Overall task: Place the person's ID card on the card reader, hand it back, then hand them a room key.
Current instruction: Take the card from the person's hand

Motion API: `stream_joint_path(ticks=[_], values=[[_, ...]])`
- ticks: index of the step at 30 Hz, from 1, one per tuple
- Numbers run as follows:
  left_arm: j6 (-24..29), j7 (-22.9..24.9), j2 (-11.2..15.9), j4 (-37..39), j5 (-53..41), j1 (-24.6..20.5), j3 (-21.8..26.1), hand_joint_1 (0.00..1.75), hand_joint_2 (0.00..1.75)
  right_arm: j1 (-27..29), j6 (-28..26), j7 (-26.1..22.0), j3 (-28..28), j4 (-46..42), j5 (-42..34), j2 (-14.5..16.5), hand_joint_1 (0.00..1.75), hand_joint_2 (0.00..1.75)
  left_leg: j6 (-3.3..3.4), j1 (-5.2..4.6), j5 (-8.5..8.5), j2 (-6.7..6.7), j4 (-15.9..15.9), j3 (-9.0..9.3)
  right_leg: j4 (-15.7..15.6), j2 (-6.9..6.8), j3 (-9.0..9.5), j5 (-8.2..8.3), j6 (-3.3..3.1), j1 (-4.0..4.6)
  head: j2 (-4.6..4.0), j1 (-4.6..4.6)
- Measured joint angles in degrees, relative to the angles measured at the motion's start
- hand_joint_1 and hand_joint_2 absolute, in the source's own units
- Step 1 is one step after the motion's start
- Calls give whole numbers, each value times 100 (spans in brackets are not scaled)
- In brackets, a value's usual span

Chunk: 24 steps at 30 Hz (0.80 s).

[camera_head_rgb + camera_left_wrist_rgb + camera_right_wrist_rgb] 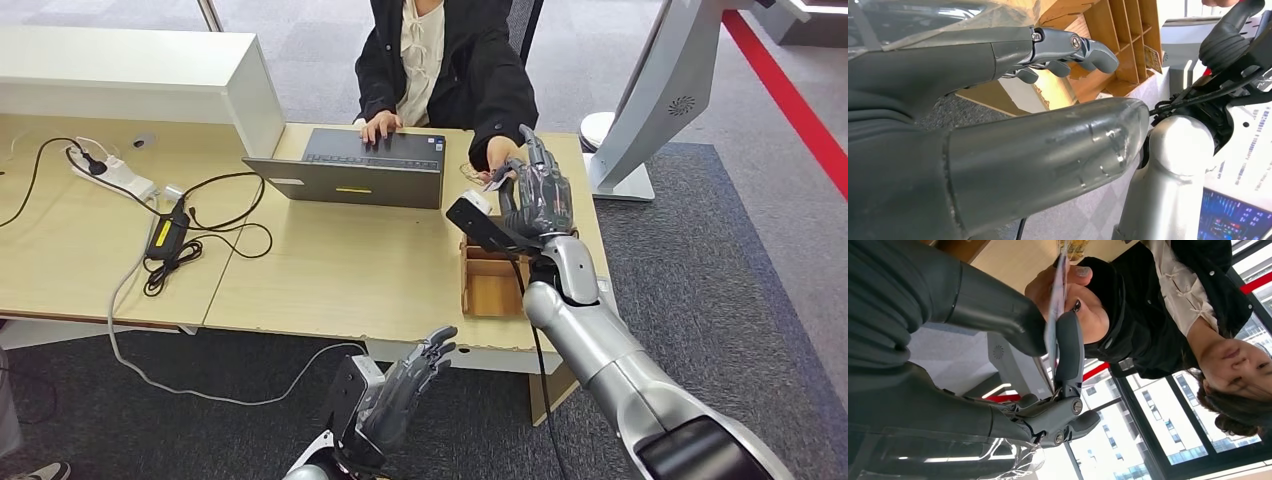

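Bright, even daylight floods the desk (330, 270) in the head view, shadows soft and short. The right wrist view blows out white at the windows (1168, 435). Close up, the left hand (998, 150) blurs, its thumb catching glare.

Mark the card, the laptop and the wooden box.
card (1055, 295), right wrist view, its thin edge above the thumb.
laptop (345, 183), head view, back of its lid.
wooden box (492, 290), head view, its inner floor.
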Motion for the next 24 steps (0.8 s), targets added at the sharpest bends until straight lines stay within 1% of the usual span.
stream_joint_path(ticks=[12, 20, 24], values=[[21, 2, 2, 0, 8, 5, 0, 0, 0, 123, -7, -260, -172, 26, -54, 11, 175, 175, 0, 0, 0, 0, 0, 0, 0, 0, 0, 0, 0, 0, 1, 0], [16, 8, 4, 0, 9, 10, 1, 0, 0, 290, -14, -278, -324, -47, 110, 5, 175, 175, 0, 0, 0, 0, 1, 1, -1, 0, 0, 0, 0, 0, 0, -1], [142, 39, 28, 0, 7, 49, 13, 0, 0, 467, -22, -157, -465, -270, 282, -51, 175, 175, 0, 0, 0, 0, 2, 3, -1, 0, 0, 0, 0, 0, 0, -1]])
